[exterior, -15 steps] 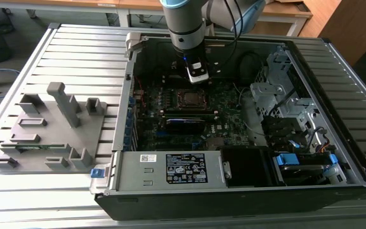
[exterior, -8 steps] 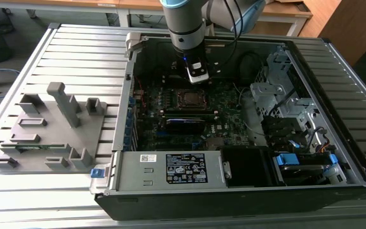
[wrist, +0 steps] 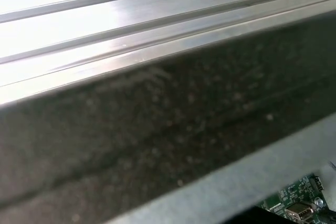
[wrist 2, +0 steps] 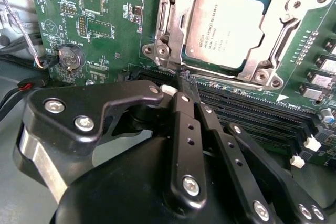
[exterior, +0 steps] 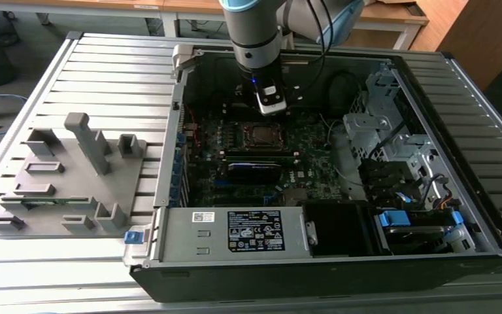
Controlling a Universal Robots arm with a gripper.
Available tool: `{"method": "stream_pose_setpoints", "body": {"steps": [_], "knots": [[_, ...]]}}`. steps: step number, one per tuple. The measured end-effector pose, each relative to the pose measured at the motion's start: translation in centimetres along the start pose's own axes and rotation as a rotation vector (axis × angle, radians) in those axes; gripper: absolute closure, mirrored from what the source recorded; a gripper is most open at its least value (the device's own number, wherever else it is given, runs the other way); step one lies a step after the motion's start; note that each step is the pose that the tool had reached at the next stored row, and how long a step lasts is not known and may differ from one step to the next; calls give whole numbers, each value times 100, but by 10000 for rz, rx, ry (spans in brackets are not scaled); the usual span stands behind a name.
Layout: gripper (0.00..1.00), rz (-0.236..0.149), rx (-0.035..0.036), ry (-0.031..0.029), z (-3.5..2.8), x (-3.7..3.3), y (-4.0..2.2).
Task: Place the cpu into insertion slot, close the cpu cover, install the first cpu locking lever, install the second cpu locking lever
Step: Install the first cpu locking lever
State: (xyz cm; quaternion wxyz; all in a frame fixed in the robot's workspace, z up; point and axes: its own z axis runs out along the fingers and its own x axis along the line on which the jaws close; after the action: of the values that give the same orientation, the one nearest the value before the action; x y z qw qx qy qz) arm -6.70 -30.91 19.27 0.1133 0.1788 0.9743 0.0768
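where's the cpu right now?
The cpu sits in the insertion slot under the closed cpu cover in the second wrist view, just beyond the gripper.

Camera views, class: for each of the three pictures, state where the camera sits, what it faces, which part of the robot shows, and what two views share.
Exterior view: off the arm, raised, looking down into the open computer case; the arm and tool show.
Second wrist view: on the arm, facing the motherboard; the tool shows below the cpu, which lies under the cpu cover.
First wrist view: on the arm, facing the case wall and slatted table.
Shared: the exterior and second wrist views both show the cpu.
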Motion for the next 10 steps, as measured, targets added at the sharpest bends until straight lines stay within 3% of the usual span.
{"method": "stream_pose_setpoints", "body": {"steps": [10], "knots": [[90,3,-10,6,24,5,-5]]}}
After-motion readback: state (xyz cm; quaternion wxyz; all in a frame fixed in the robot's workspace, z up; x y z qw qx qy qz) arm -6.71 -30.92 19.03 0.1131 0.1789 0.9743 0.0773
